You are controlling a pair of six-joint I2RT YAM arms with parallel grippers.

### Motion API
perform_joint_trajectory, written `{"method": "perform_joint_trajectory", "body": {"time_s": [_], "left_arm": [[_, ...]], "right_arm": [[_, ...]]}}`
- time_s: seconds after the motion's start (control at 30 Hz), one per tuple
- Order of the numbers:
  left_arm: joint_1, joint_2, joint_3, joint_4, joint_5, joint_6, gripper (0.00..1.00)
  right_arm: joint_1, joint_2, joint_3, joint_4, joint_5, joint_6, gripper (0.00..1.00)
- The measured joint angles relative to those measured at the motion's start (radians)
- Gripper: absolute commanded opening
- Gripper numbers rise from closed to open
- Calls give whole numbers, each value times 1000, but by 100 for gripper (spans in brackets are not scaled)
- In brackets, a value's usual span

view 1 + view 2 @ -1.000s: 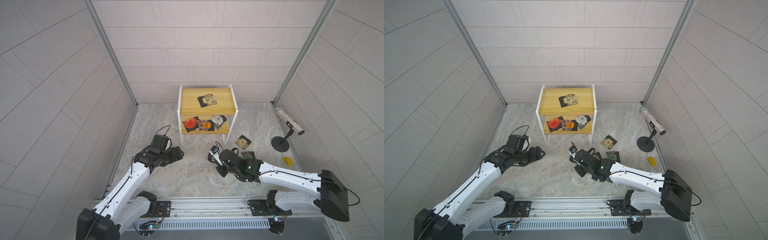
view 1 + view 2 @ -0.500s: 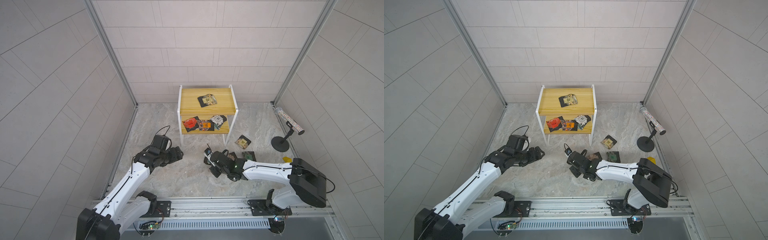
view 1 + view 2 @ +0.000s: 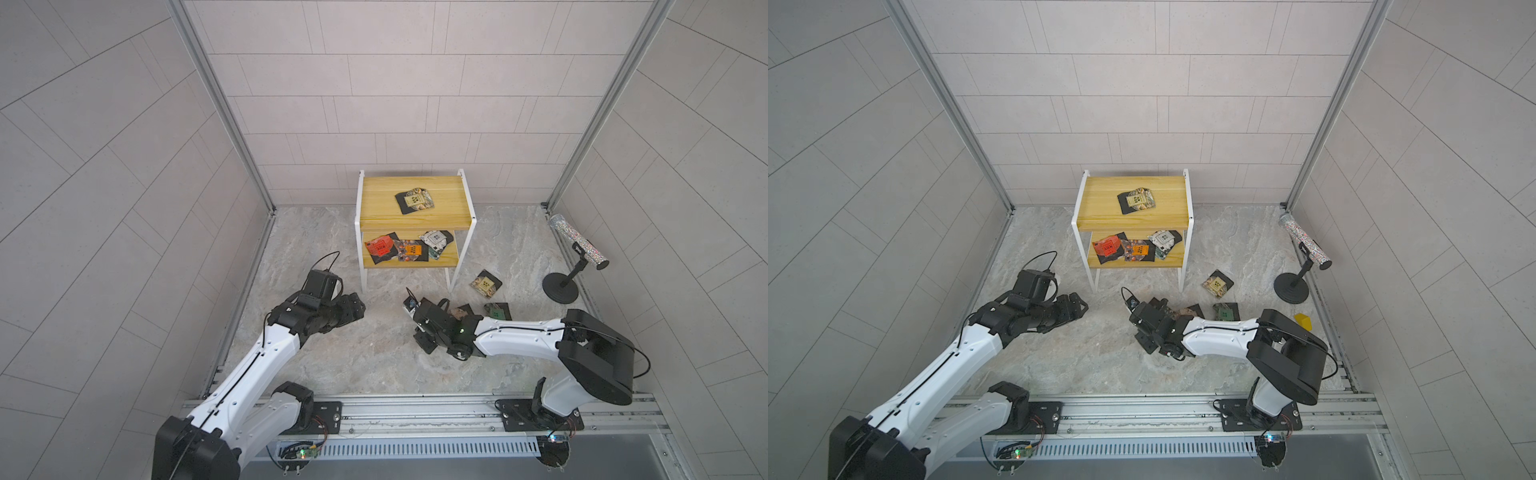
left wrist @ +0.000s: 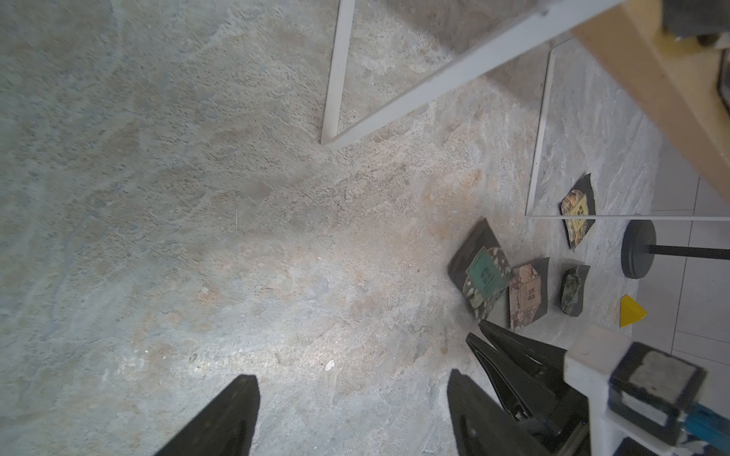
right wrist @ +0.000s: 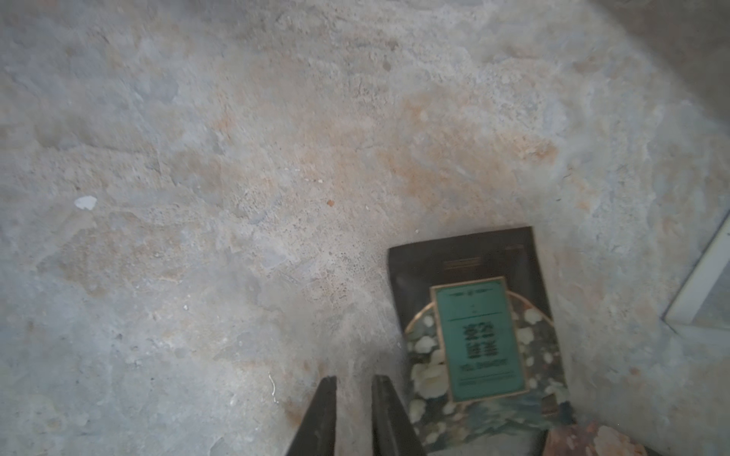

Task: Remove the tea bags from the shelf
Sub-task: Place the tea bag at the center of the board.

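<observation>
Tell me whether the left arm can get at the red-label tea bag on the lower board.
Probably yes. The left gripper has open, empty fingers near the open front of the shelf; the red-label tea bag lies close to that edge.

The shelf [image 3: 380, 203] has smooth yellow wooden boards and a thin white metal frame. The floor [image 3: 507, 232] looks like rough, matt stone; the tube [image 3: 579, 241] at right glitters.
</observation>
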Motion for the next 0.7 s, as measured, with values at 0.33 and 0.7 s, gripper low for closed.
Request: {"method": "perform_joint_trajectory", "body": {"time_s": [0.33, 0.7], "left_arm": [[0, 18, 0, 0, 0, 8, 83], [0, 18, 15, -11, 1, 16, 83]], "right_arm": [[2, -46, 4, -68, 2, -5, 35], [2, -167, 55, -158, 23, -34, 47]]}}
